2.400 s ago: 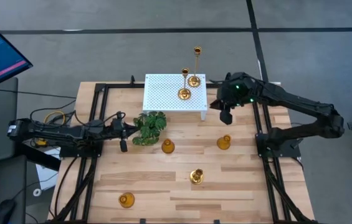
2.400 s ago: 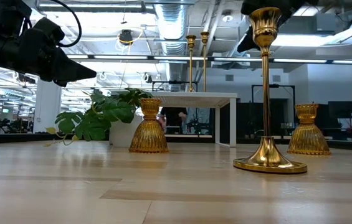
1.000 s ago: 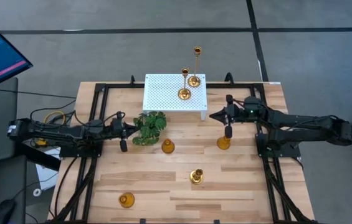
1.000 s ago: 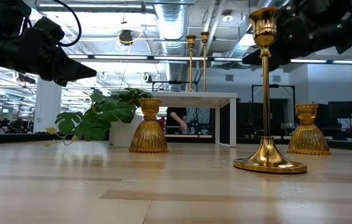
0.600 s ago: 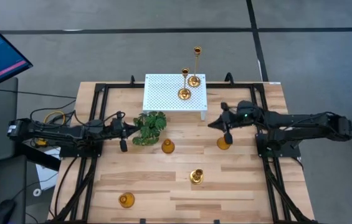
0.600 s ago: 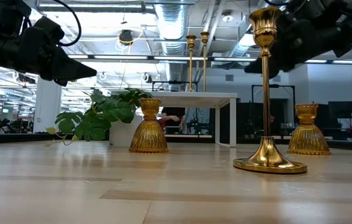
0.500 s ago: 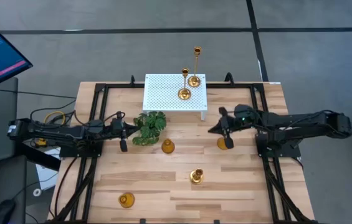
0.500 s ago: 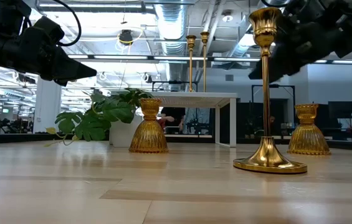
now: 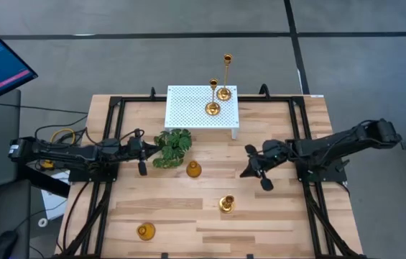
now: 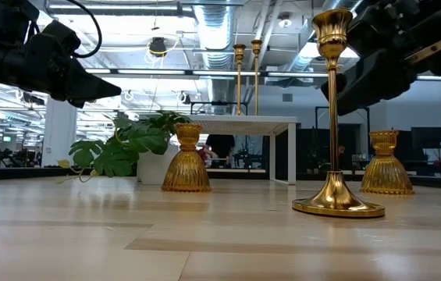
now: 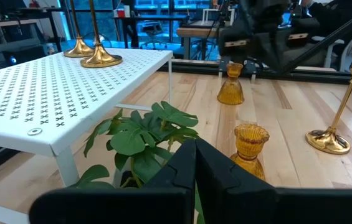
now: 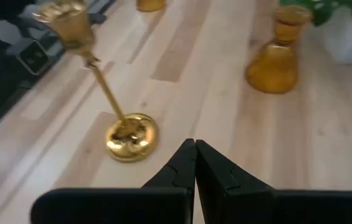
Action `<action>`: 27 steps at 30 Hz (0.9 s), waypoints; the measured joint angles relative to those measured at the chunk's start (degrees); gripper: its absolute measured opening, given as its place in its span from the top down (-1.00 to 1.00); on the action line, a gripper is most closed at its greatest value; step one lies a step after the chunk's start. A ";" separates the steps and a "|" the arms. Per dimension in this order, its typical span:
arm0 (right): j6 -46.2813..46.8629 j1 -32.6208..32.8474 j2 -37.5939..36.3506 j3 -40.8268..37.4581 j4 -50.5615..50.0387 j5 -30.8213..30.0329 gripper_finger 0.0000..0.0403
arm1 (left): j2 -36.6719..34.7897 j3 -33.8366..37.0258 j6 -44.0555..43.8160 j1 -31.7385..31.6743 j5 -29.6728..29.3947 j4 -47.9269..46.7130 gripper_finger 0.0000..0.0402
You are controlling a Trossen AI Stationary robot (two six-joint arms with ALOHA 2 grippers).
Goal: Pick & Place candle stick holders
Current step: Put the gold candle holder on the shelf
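Wooden worktop (image 9: 181, 216) with a white platform (image 9: 188, 111) at its far edge, two tall holders (image 9: 218, 99) on it. Beside the platform a plant (image 9: 173, 146); the left hand (image 9: 143, 170), pinched shut and empty, waits by it. Right hand (image 9: 266, 185), closed and empty, hovers near a tall holder on the wood (image 9: 226, 204).

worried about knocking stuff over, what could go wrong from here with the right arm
1. The right gripper, shut, hangs close to the tall candle stick holder; a low sweep could tip it, since its stem is thin.
2. In the high view the arm hides a short holder, so it could get bumped.
3. With the fingers shut, any descent would push rather than grasp.
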State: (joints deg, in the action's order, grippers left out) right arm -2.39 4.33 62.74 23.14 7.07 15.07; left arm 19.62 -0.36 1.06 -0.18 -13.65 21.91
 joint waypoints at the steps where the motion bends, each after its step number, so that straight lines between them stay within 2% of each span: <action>1: 0.73 0.70 0.44 0.00 0.86 0.00 1.00 | 0.00 0.00 0.00 0.02 0.00 0.02 0.97; 16: 6.51 8.99 10.59 0.02 14.55 -0.84 0.97 | 0.00 0.00 0.00 0.00 -0.01 0.02 0.97; 22: 7.83 10.35 15.80 0.04 19.38 -4.37 0.73 | 0.00 0.00 0.00 0.02 0.00 0.02 0.97; 27: 9.94 10.34 19.90 0.04 23.70 -4.57 0.47 | 0.00 0.00 0.00 0.02 0.00 0.02 0.97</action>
State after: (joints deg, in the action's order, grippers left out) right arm 7.55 14.68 82.64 23.18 30.76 10.50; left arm 19.62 -0.36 1.06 -0.17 -13.65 21.93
